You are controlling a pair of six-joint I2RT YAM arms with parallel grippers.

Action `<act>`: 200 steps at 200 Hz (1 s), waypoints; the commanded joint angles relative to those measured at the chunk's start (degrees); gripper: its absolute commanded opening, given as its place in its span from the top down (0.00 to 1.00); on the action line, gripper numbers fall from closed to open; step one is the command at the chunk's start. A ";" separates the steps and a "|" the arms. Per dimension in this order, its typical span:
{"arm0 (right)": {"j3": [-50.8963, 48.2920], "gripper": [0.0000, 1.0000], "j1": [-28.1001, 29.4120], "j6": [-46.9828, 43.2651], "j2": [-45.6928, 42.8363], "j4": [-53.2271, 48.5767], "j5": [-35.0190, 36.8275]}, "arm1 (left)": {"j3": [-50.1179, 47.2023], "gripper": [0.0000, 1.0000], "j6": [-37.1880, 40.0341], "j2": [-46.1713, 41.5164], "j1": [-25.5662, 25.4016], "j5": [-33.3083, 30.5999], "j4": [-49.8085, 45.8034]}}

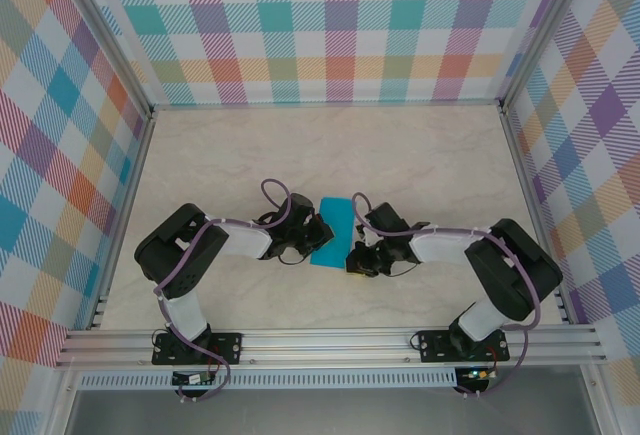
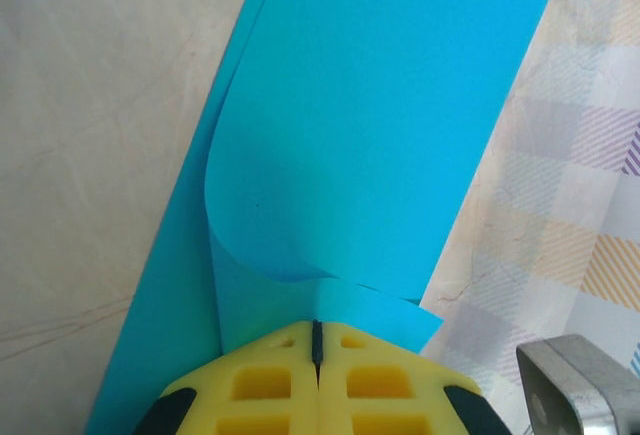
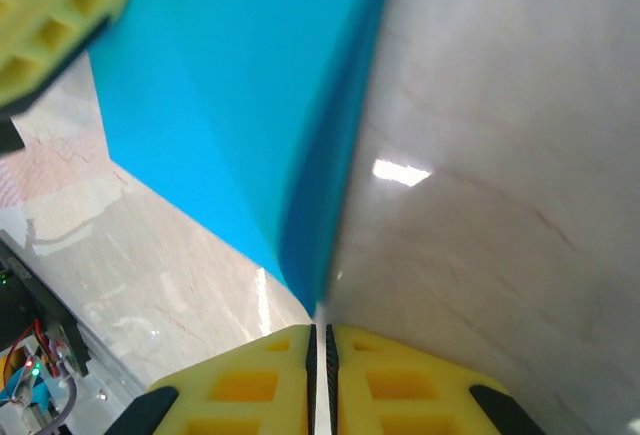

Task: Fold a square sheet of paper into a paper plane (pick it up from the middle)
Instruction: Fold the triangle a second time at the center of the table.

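A pale, stone-look table (image 1: 420,155) sits inside bright checked walls (image 1: 340,25). Near the middle of it is the left gripper (image 2: 318,333), a black pincer with 2 yellow foam pads. Its pads are squeezed shut on one edge of the square sheet of paper (image 2: 380,135), a thin, plain teal-blue piece. From that pinch the paper goes up and rolls over itself in a soft curl, so 1 layer hangs over another with no sharp line yet. I think the pincer holds the edge like this to bring one half over the other. On the other side is the right gripper (image 3: 320,333), the same kind of black pincer with 2 yellow pads. Its pads are almost pressed together, and the paper's doubled edge ends just short of the thin gap, so that corner is not pinched yet. A grip there would likely stop the sheet from sliding while the fold is made. From above, the blue paper sits between the 2 pincers, a bit slanted, on the table. It is not a plane yet. Next, the loose curl needs laying flat and pressing into a clean crease, and a crooked edge could spoil it.
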 commanded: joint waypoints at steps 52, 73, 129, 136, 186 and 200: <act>7.66 0.91 -0.55 3.99 1.36 0.53 -3.11 | -1.68 1.00 0.86 1.92 -0.30 -1.47 -3.25; 9.15 0.92 -0.54 4.68 5.36 1.72 -1.57 | -1.37 1.00 0.86 2.02 -0.38 -1.48 -3.29; 6.64 0.93 -0.59 3.41 9.55 -1.33 2.20 | -0.97 1.00 0.97 2.11 -0.49 -1.18 -2.81; 5.74 0.93 -0.60 3.55 9.74 -1.33 2.29 | -0.91 1.00 1.13 1.96 -0.49 -1.09 -2.64; 4.35 0.95 -0.56 3.86 10.59 -1.00 2.32 | 1.11 0.87 2.62 -1.48 -0.58 0.24 -3.49; 4.76 0.96 -0.55 3.64 10.79 -1.43 2.48 | 1.45 0.83 2.70 -2.99 -0.79 0.47 -3.47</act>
